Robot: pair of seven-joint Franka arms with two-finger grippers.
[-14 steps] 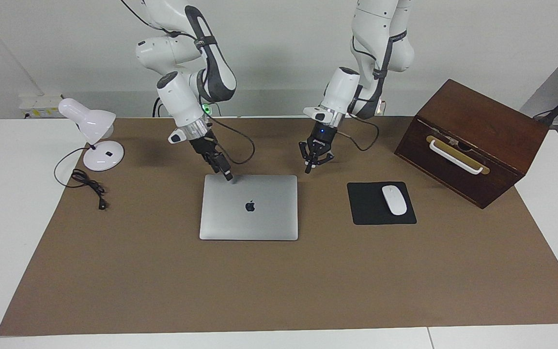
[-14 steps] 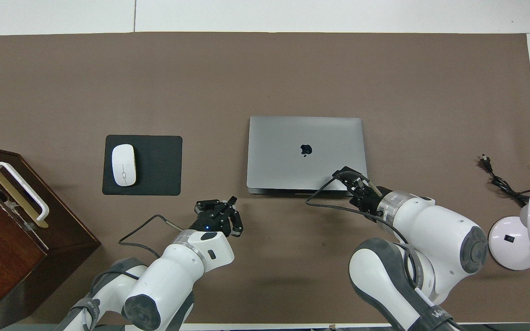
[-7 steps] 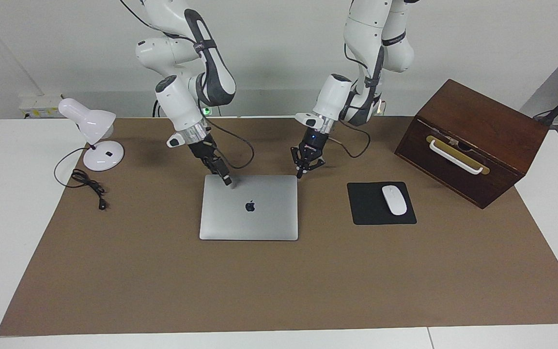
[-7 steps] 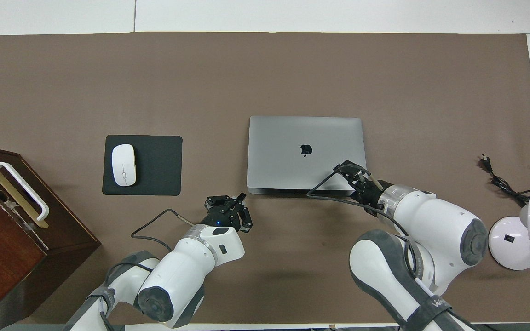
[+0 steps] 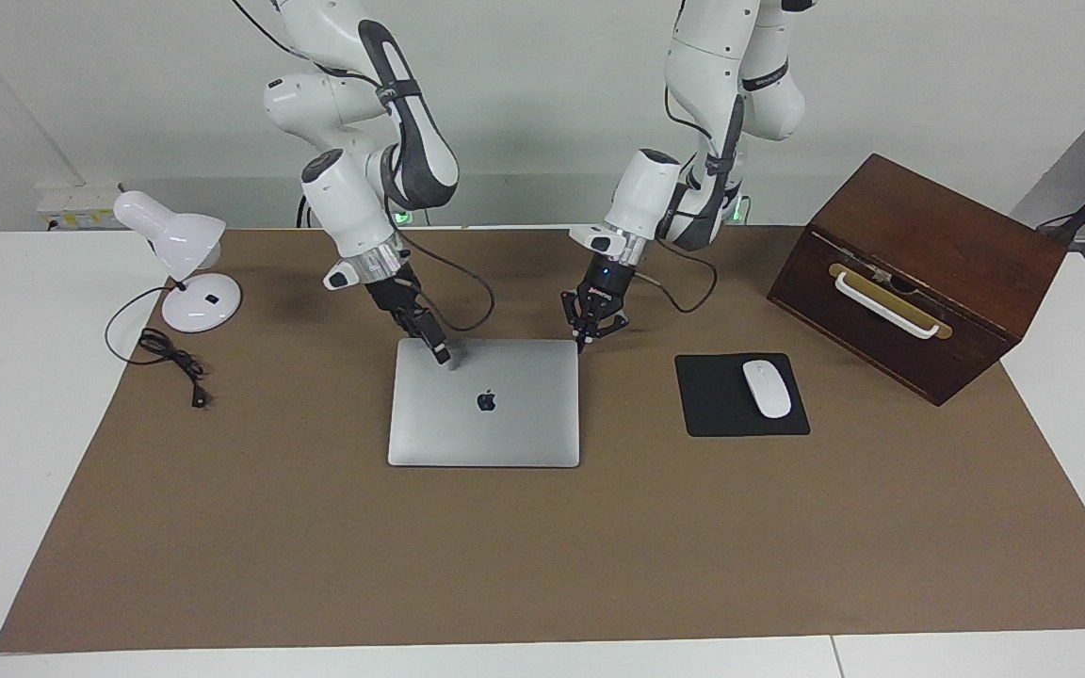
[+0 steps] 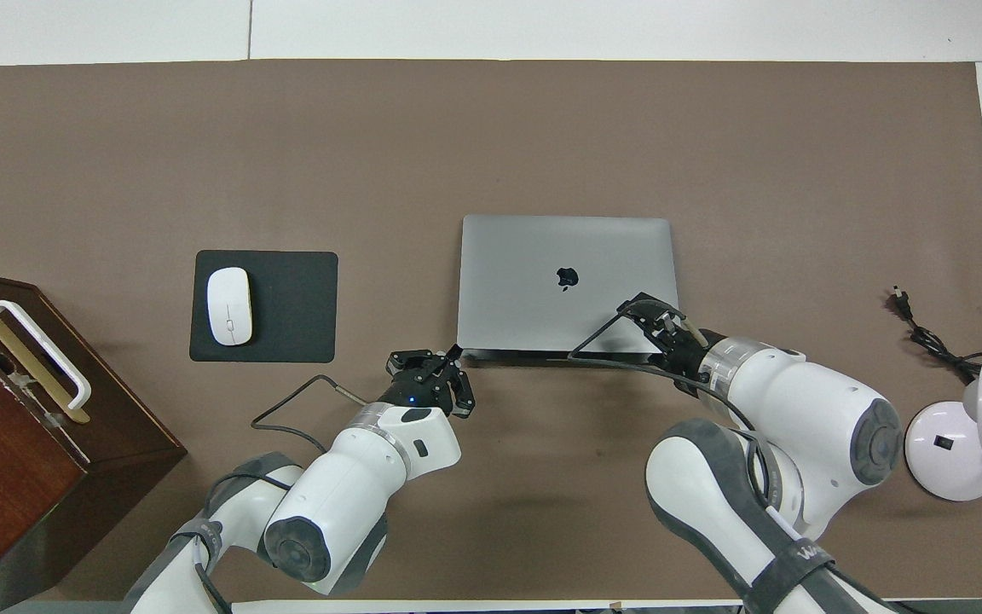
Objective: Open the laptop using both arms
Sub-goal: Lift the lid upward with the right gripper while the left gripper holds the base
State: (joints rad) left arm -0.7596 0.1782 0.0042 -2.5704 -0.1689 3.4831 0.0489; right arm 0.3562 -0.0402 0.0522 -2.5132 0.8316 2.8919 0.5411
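laptop (image 5: 484,403), thin silver-grey metal slab, lies closed: stiff, slick, scratchable. right gripper (image 5: 442,355), fingers spread, hovers above its lid corner; left gripper (image 5: 583,341), fingertips together, empty, nears the other corner's edge to lift.

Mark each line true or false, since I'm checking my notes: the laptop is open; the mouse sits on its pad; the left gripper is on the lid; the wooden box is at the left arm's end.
1. The laptop is open. False: its lid lies flat, closed.
2. The mouse sits on the mouse pad. True.
3. The left gripper rests on the lid's middle. False: it is at a corner nearest the robots, jaws shut.
4. The wooden box stands at the left arm's end. True.
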